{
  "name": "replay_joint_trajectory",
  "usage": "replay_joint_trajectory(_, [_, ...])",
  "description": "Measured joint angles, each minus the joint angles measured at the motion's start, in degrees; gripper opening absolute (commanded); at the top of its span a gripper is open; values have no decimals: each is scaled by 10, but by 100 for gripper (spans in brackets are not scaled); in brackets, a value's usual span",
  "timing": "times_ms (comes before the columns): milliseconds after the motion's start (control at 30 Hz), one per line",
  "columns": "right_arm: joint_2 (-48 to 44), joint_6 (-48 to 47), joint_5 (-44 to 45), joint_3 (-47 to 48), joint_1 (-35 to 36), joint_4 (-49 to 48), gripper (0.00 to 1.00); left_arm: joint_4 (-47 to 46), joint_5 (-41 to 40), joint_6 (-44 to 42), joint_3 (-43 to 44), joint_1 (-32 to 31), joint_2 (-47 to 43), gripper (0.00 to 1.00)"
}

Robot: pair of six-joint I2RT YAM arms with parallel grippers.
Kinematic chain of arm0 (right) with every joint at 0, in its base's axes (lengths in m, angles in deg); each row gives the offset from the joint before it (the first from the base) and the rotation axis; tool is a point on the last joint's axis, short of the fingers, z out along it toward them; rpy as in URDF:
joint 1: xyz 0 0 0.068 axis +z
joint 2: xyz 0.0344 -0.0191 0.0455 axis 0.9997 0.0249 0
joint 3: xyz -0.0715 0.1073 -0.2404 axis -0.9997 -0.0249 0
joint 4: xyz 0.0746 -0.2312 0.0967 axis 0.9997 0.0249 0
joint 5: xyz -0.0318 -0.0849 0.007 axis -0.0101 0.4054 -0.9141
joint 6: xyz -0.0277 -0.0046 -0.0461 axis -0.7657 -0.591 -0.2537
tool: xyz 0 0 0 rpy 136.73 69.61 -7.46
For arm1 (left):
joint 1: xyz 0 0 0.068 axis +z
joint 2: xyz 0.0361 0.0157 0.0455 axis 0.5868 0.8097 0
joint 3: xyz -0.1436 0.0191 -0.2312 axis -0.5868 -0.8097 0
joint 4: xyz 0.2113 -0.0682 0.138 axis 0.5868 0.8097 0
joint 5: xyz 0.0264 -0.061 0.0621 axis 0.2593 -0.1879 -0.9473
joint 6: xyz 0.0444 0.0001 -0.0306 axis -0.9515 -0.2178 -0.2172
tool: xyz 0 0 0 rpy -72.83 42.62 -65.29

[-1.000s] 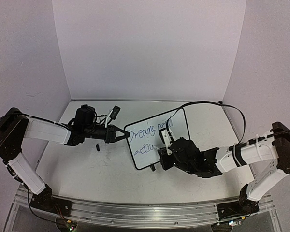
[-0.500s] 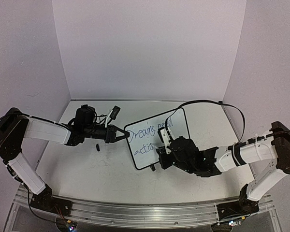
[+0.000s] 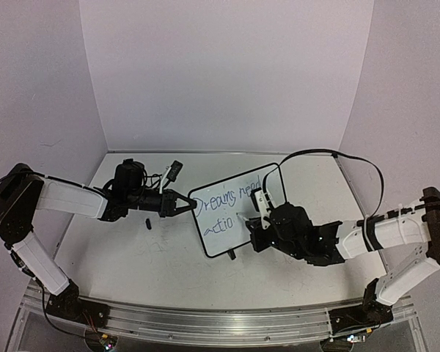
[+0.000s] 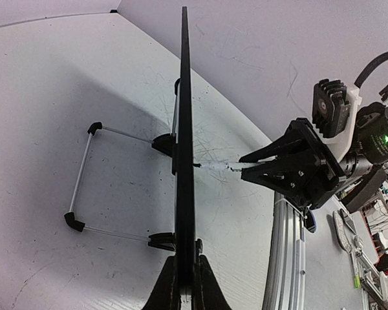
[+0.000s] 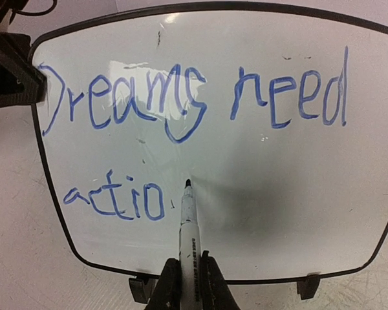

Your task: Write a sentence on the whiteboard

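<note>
The whiteboard (image 3: 273,187) stands upright at mid-table, tilted back on its stand. The sentence (image 5: 194,97) reads "Dreams need" on the top line and "actio" (image 5: 113,197) below, in blue; it also shows in the top view (image 3: 227,199). My left gripper (image 3: 193,205) is shut on the board's left edge, and the left wrist view shows the board edge-on between its fingers (image 4: 167,287). My right gripper (image 5: 189,265) is shut on a white marker (image 5: 188,226). The marker's tip is at the board just right of the "o". From the left wrist view, the marker (image 4: 213,166) meets the board's face.
A small black cap (image 3: 147,222) lies on the table below the left gripper. A black-and-white camera (image 3: 173,171) with cables is mounted on the left arm's wrist. The board's wire stand (image 4: 84,174) reaches behind it. A metal rail (image 3: 205,319) runs along the near edge.
My right gripper has moved to the right along the second line with the marker. The last letter now reads as a closed "o". The left arm and the board have not moved.
</note>
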Motion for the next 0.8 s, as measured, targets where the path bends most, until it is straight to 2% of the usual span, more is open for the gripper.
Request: replay_joint_trajectory(800, [32, -10, -21, 13, 3, -13, 0, 2, -2, 0, 0, 0, -1, 0])
